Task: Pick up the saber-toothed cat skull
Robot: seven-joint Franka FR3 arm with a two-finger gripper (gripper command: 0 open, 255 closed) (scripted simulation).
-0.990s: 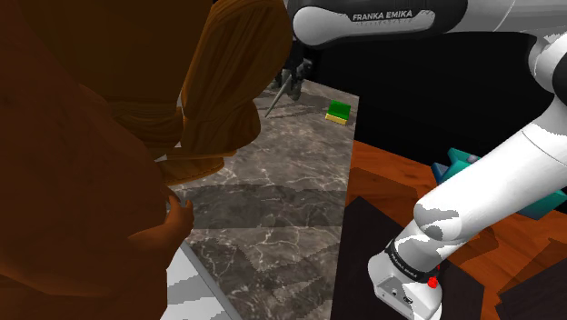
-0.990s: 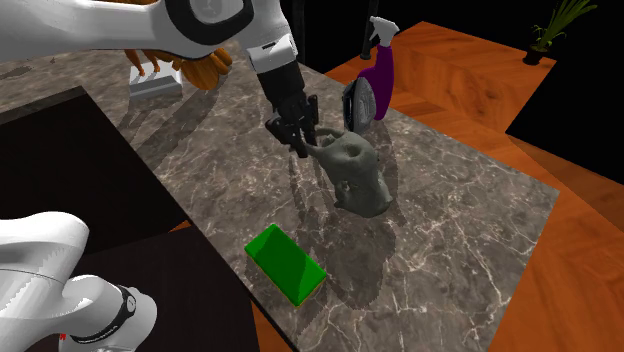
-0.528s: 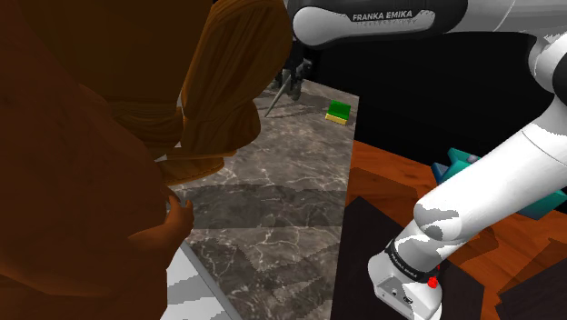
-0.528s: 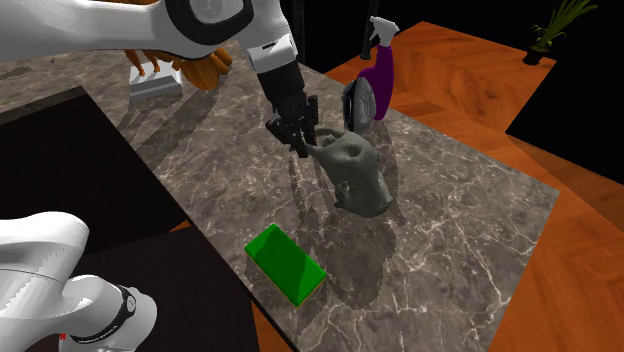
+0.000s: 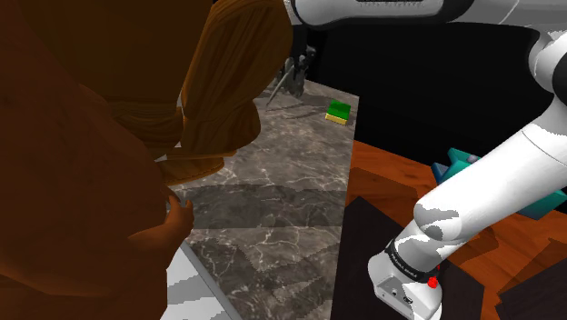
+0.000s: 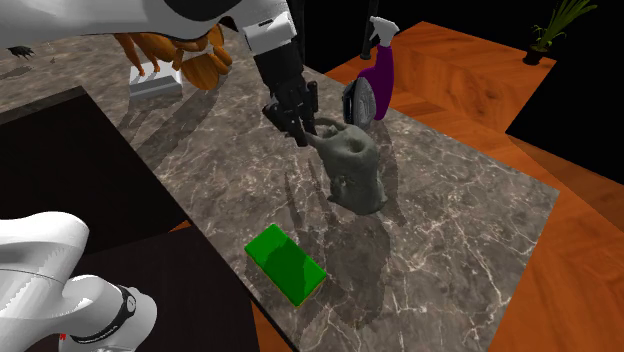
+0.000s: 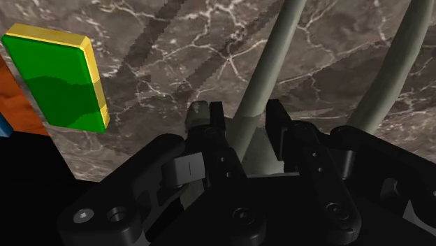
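The saber-toothed cat skull (image 6: 358, 170) is a grey-green lump hanging just above the marble table (image 6: 450, 230), with its shadow spread below it. My gripper (image 6: 312, 132) is shut on one end of it, on the side toward the second exterior view's left. In the wrist view the gripper (image 7: 244, 129) clasps one of the skull's two long curved fangs (image 7: 276, 56), and the other fang runs beside it. In the shoulder view the gripper (image 5: 295, 73) shows far back, beside the brown figure's hair.
A green block (image 6: 286, 264) with a yellow underside (image 7: 59, 77) lies near the table's edge. A purple spray bottle (image 6: 378, 80) stands just behind the skull. A large brown figure with orange hair (image 5: 109, 155) blocks the shoulder view's left half. Orange wooden floor surrounds the table.
The arm has risen and carried the skull up off the marble with it. The skull's shadow now lies apart from it. The green block and bottle have not moved.
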